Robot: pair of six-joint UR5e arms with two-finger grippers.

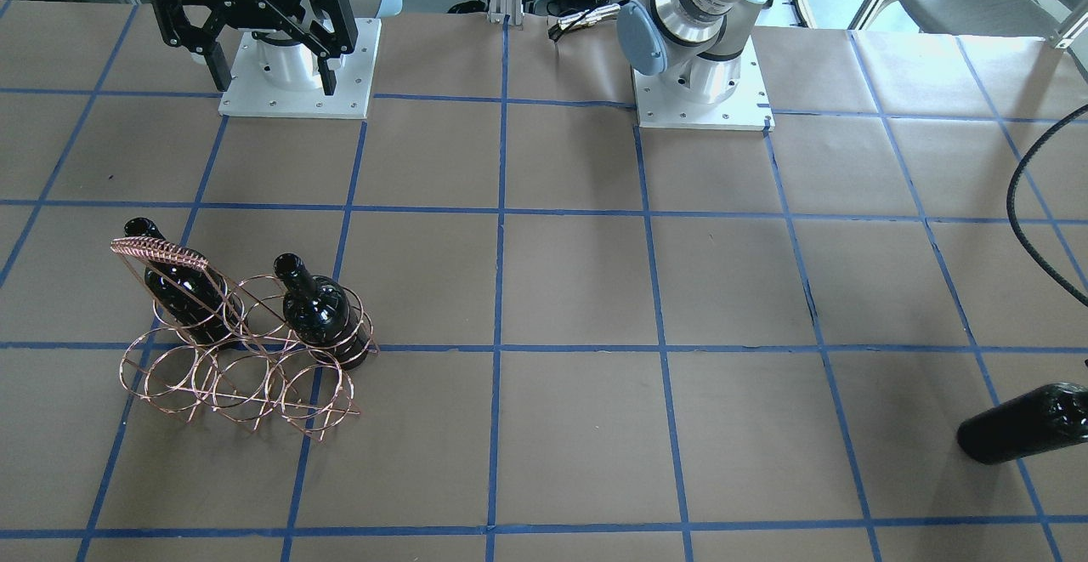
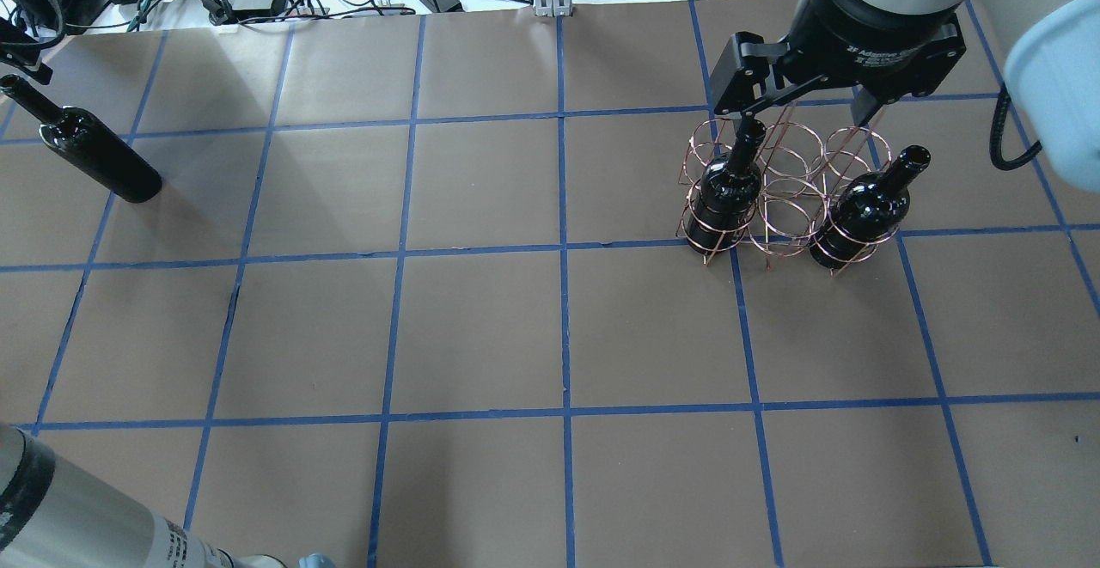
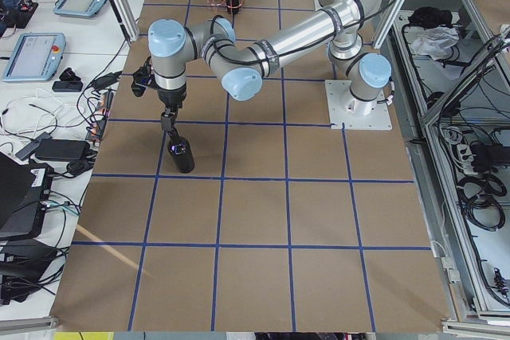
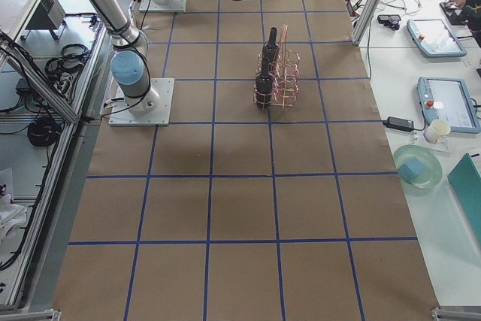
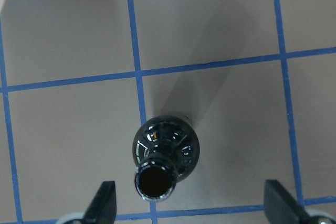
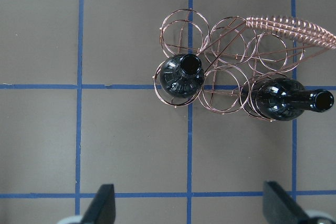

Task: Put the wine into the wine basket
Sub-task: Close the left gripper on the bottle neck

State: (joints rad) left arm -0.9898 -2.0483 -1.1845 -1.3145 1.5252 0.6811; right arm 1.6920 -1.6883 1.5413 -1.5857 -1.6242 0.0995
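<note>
Left pincer [image 5: 191, 203] is hovering released over the wine [image 5: 165, 157] standing far left on the worktop [image 5: 236, 124], well apart from the wine basket [image 6: 286, 24], neck off-centre, so closing is risking a topple.

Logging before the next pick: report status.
Left gripper open over the standing wine bottle. Right gripper open above the wine basket. Two bottles in its end rings. No obstruction seen.
</note>
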